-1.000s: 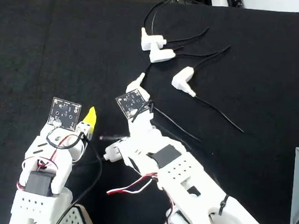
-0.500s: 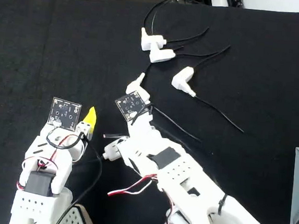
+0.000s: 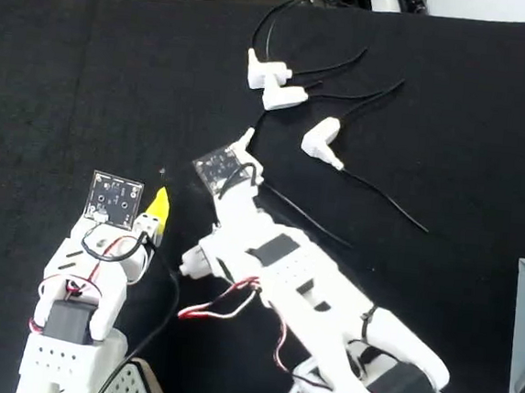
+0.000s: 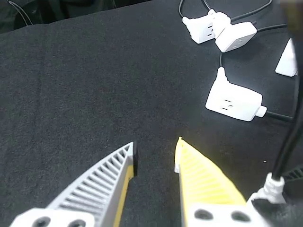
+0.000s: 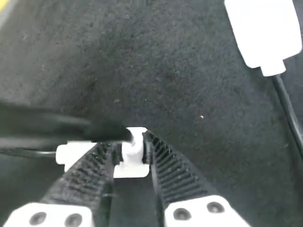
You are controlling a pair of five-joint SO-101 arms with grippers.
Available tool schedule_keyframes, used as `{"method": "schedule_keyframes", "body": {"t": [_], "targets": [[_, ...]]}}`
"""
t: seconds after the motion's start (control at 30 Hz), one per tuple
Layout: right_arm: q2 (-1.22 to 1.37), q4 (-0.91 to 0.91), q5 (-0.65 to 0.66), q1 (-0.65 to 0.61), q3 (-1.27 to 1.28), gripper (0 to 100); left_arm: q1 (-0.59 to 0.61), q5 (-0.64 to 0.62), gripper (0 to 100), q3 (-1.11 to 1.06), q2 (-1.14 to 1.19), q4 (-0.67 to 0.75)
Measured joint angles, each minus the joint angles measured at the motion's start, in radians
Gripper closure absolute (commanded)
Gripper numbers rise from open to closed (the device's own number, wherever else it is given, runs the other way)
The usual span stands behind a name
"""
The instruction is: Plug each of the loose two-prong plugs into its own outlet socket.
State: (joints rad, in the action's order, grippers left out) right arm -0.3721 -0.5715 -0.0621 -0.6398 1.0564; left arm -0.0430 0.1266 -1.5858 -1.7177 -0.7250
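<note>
While the right hand (image 5: 130, 142) pinches one plug (image 5: 131, 164) and the left hand (image 4: 155, 145) gapes empty, the sockets (image 3: 285, 95) at twelve o'clock on the desk (image 3: 455, 103) all look filled.

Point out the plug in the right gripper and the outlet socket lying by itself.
plug (image 5: 134, 153), right wrist view, white body between the jaws
outlet socket (image 4: 234, 100), left wrist view, middle of its slotted face

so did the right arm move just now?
Yes. In the high view its wrist has shifted left, away from the angled white connector, which stayed put.
</note>
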Motion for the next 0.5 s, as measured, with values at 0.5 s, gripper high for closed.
{"method": "schedule_keyframes", "body": {"t": [0.5], "targets": [[0.028, 0.002, 0.032, 0.235, -0.302, 85.6, 0.041, 0.0, 85, 0.0, 0.0, 0.0]]}}
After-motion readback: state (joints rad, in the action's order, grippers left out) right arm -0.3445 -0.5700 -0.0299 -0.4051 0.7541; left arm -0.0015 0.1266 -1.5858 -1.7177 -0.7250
